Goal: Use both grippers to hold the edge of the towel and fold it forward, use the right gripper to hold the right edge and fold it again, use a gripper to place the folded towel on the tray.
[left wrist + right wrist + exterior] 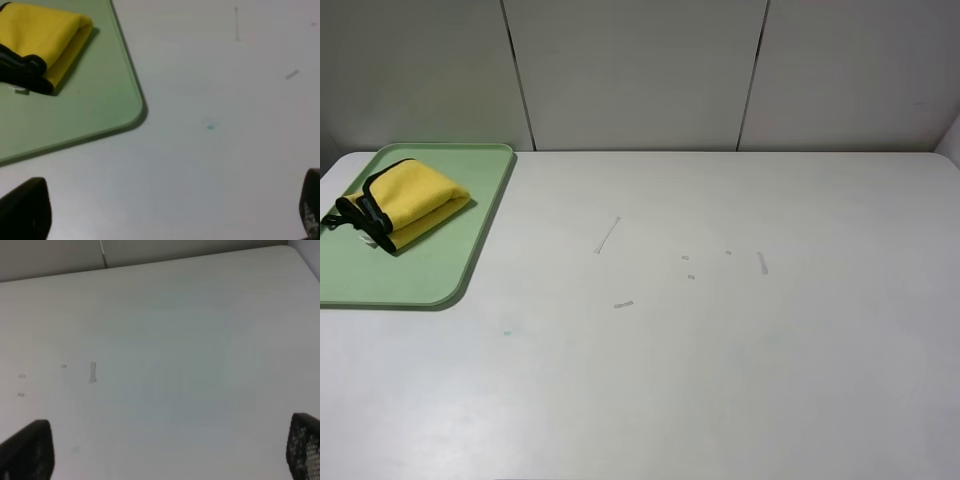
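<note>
Towel point(408, 201) folded on tray point(440, 275), left gripper point(165, 210) apart, spread

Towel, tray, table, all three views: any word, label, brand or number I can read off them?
None.
The towel has a small pale tag by its black edging; too small and blurred to read.
The tray bears no print.
The table shows only scuff marks and a small blue speck, no lettering.

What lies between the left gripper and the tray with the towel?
In the left wrist view, only bare white table separates the left gripper from the tray; the folded towel lies on the tray.
</note>
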Controlling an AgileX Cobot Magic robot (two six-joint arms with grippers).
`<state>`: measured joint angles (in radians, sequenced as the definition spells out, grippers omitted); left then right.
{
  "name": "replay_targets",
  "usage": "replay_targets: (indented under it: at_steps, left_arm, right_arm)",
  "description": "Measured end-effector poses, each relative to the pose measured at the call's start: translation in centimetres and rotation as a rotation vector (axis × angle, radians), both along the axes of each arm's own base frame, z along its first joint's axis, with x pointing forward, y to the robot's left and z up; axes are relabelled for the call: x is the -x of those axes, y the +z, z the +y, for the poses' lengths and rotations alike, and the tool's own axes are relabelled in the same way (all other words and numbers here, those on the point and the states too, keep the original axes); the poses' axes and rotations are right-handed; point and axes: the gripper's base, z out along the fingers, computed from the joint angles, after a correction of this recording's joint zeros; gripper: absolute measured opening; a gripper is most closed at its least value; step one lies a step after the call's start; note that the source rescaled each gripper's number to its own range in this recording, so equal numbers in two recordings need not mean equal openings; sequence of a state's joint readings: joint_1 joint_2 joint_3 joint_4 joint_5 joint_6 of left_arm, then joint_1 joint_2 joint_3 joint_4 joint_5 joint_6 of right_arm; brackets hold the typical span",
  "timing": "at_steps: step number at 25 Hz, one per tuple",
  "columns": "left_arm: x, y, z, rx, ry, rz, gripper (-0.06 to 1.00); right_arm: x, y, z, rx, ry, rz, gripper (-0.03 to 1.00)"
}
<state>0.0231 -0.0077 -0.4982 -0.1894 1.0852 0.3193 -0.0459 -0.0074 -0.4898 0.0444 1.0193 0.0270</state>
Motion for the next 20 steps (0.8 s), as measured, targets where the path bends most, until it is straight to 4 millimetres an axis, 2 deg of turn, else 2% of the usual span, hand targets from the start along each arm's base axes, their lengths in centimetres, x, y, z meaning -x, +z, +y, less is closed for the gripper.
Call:
replay_targets:
  at_steps: [20]
  left_arm:
    - [0.00,0.00,0.00,-0.002,-0.001,-0.001,1.00]
  right_arm:
    - [0.00,0.00,0.00,0.000,0.000,0.000,1.00]
